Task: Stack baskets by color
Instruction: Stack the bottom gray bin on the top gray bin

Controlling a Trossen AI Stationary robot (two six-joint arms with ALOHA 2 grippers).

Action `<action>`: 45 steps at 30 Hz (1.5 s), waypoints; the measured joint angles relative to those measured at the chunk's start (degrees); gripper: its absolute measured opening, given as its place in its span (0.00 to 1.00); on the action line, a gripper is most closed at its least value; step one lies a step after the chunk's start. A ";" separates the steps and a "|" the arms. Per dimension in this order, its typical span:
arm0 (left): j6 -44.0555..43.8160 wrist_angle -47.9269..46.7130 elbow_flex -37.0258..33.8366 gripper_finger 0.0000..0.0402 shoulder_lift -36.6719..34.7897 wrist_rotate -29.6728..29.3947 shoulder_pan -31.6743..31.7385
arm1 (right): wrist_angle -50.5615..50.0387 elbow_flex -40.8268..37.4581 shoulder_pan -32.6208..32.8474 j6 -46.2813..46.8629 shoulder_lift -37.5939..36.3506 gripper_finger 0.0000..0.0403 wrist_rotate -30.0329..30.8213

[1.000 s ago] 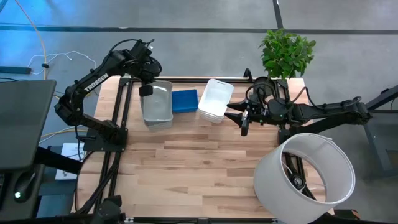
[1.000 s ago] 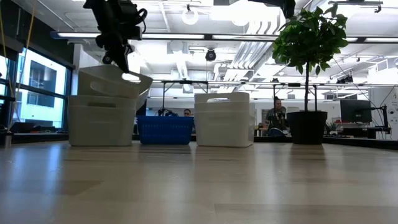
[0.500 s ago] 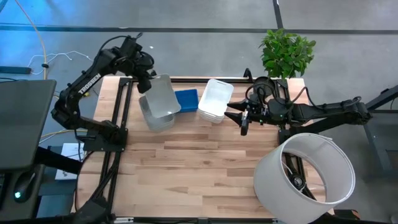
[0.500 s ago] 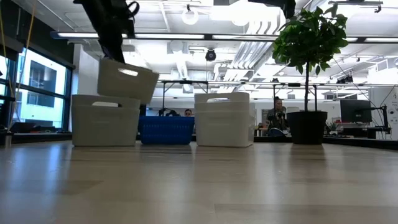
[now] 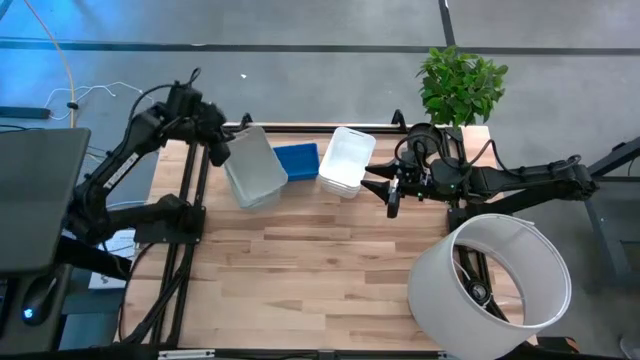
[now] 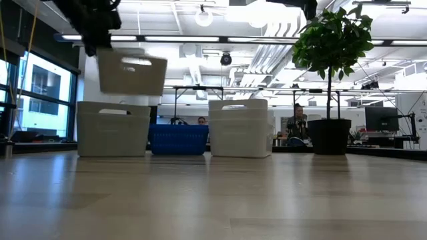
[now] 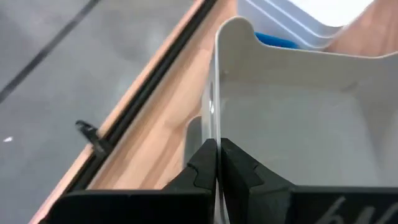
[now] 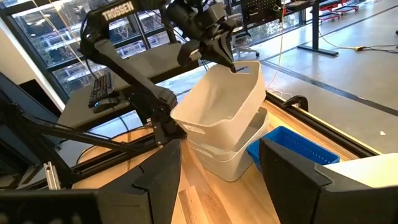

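The left end effector is clamped on the rim of a translucent grey basket, its two fingers pressed together on the thin wall near one corner. This basket hangs tilted in the air, clear above the grey stack that stands at the left back part of the counter. Beside the stack sits the blue basket, and next to it the white stack.

Because the grip is only on one edge, I judge the basket can swing or slip, so the arm should move slowly and level it before it lowers. To nest it well, the corners must line up with the basket below, then it goes straight down and is let go only when it sits inside.

The right end effector waits with its fingers apart, just beside the white stack, near the plant. It holds nothing.
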 joint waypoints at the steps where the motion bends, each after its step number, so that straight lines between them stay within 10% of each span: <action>1: 0.02 0.98 -1.14 0.00 -1.03 0.17 0.40 | 0.00 0.00 0.00 0.19 0.00 0.50 0.00; 45: 0.43 -1.51 -3.67 0.00 2.55 -2.01 1.61 | -1.40 0.00 0.00 1.44 0.00 0.50 1.27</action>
